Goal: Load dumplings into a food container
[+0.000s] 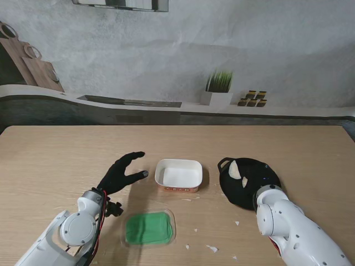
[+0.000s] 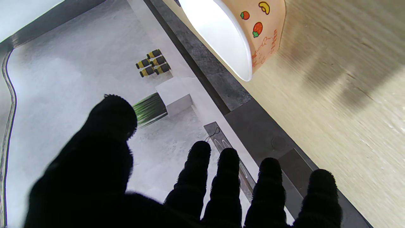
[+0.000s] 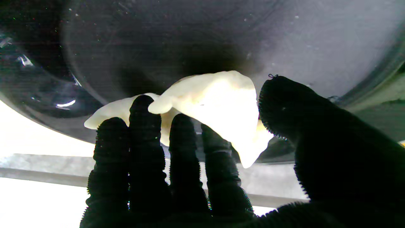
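The white food container (image 1: 178, 175) stands mid-table, its fruit-printed side (image 2: 221, 34) showing in the left wrist view. My left hand (image 1: 123, 173) hovers open just left of it, fingers (image 2: 226, 177) spread and holding nothing. On the right sits a black plate (image 1: 260, 169) with two dumplings (image 1: 236, 169). My right hand (image 3: 218, 171) is over the plate, mostly hidden under its own wrist in the stand's view. In the right wrist view, its thumb and fingers are part open around a pale dumpling (image 3: 218, 107). A second dumpling (image 3: 110, 110) lies behind it on the plate (image 3: 158, 41).
A clear lid with a green inside (image 1: 148, 228) lies nearer to me than the container, by my left forearm. Small white crumbs (image 1: 212, 249) are scattered on the wood near me. A potted plant (image 1: 218, 88) and small bottles (image 1: 253, 98) stand on the ledge beyond the table.
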Controlling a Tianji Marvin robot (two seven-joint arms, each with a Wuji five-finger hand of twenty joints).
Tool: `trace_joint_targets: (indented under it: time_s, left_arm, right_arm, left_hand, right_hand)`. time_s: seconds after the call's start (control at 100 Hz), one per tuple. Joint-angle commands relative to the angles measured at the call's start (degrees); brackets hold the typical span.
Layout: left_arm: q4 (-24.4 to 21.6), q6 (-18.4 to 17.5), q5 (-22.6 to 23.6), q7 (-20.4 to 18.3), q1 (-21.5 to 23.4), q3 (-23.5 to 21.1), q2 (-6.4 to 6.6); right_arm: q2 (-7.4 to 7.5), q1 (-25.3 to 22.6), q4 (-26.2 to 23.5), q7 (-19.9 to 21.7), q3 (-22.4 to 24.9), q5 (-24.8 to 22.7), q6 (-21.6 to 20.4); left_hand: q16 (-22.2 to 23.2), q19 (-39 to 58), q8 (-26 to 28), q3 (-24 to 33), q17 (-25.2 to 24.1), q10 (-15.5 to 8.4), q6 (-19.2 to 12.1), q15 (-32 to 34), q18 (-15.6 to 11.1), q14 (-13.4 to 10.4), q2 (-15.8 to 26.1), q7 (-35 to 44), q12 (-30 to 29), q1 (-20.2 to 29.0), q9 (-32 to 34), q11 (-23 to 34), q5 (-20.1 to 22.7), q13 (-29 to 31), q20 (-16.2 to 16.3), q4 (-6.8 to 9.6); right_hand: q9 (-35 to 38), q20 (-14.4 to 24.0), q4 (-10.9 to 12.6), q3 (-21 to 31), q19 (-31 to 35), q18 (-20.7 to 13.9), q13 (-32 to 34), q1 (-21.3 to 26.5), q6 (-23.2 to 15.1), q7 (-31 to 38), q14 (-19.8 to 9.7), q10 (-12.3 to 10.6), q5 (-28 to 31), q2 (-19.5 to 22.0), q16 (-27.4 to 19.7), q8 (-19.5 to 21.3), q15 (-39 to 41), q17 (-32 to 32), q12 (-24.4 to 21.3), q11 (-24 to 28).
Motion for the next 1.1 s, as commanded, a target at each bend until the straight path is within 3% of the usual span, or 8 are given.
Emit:
trace_joint_targets:
  time_s: [0.0, 0.55, 0.72, 0.87, 1.09]
  left_arm:
    - [-0.1, -0.1, 0.1, -0.7, 0.0, 0.1, -0.16]
    - [-0.1, 0.0, 0.1, -0.2, 0.1, -0.2, -0.27]
    - [-0.1, -0.1, 0.2, 0.0, 0.1, -0.4, -0.3]
    - [-0.1, -0.1, 0.3, 0.0, 0.2, -0.5, -0.29]
    - [-0.1, -0.1, 0.5, 0.0, 0.2, -0.6, -0.27]
  right_arm:
    - [-0.32, 0.3, 0.5, 1.2, -0.4, 0.2, 0.5]
    - [0.22, 1.7, 2.2, 3.4, -2.2, -1.8, 0.6]
    - [0.29, 2.0, 2.6, 3.2, -2.8, -2.6, 0.6]
    - [0.38, 2.1, 2.7, 3.5, -3.1, -3.2, 0.7]
    - [0.49, 2.3, 2.9, 3.9, -3.4, -4.1, 1.0]
  left_hand:
    - [1.0, -0.5, 0.5, 0.5, -0.2, 0.6, 0.3, 1.0, -1.7, -0.2, -0.8, 0.7, 0.5, 1.0, 0.4, 0.5, 0.4, 0.9, 1.0, 1.26]
    - [1.0, -0.7, 0.5, 0.6, -0.4, 0.7, 0.3, 1.1, -1.6, -0.1, -0.6, 0.8, 0.6, 0.9, 0.7, 0.5, 0.6, 1.2, 1.1, 1.22]
    - [1.0, -0.7, 0.6, 0.5, -0.4, 0.8, 0.4, 1.1, -1.7, 0.0, -0.5, 0.8, 0.6, 0.9, 0.8, 0.5, 0.8, 1.5, 1.1, 1.22]
    - [1.1, -0.7, 0.5, 0.4, -0.4, 0.8, 0.4, 1.2, -1.6, 0.1, -0.5, 0.8, 0.6, 1.0, 1.0, 0.6, 1.0, 1.8, 1.1, 1.21]
    - [1.1, -0.8, 0.6, 0.4, -0.6, 0.9, 0.5, 1.3, -1.6, 0.1, -0.6, 0.9, 0.6, 1.1, 1.1, 0.6, 1.2, 2.0, 1.1, 1.24]
  right_hand:
    - [-1.3, -1.1, -1.7, 1.9, 2.1, 0.4, 0.6, 0.9, 1.3, 0.5, 1.7, 0.8, -1.1, -2.9, -0.4, 0.7, -0.1, -0.1, 0.2, 1.0]
    - [3.4, -1.6, -0.9, 6.5, 3.6, 0.3, 5.4, 5.5, -4.3, 4.4, 0.3, -2.3, 1.5, -3.8, -0.9, 2.5, 0.0, 3.8, 1.0, 3.5]
    - [8.1, -0.9, -0.5, 8.7, 7.1, 0.3, 9.3, 7.0, -7.5, 6.9, -0.2, -3.5, 4.6, -3.5, 0.0, 5.8, 3.8, 6.4, 2.0, 5.9]
    - [10.4, -0.7, -6.2, 9.3, 9.4, 0.6, 11.8, 9.6, -8.6, 9.5, -0.5, -3.7, 5.3, -5.7, 0.3, 5.7, 7.0, 8.6, -1.1, 8.5]
    - [14.6, -0.3, -8.9, 10.2, 11.7, 0.9, 15.7, 12.7, -11.5, 14.2, -0.8, -3.9, 7.5, -8.6, 0.5, 5.0, 9.9, 11.6, -2.8, 11.1]
